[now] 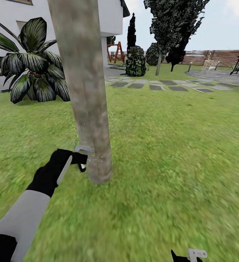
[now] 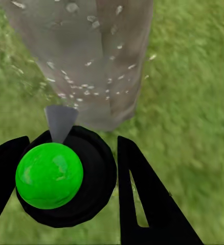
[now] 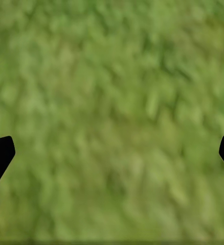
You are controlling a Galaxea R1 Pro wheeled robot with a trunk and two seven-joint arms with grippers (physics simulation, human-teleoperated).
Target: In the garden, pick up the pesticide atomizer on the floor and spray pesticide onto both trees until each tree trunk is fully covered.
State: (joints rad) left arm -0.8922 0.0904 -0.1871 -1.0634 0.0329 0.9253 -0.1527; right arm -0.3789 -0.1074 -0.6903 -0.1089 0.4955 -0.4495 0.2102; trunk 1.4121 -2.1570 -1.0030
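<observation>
Item: pesticide atomizer (image 2: 66, 176), black body with a green ball on top, held between the closed fingers of the left tool (image 1: 72, 160); its grey nozzle is pointed straight at the base of the near tree trunk (image 1: 86, 91), which stands just beside and directly ahead of it. White droplets are seen speckled over the lower trunk (image 2: 91, 61), while the upper bark appears bare in the head view. The trunk's long axis is upright, so an upward sweep is judged to be called for. The right tool (image 1: 192, 255) is held low over grass (image 3: 112, 122), its fingertips wide apart, nothing gripped. A second tree (image 1: 159, 62) is noted well apart, beyond the stepping stones (image 1: 163, 85); a palm (image 1: 35, 65) stands by the house. Nothing is seen between nozzle and bark.
</observation>
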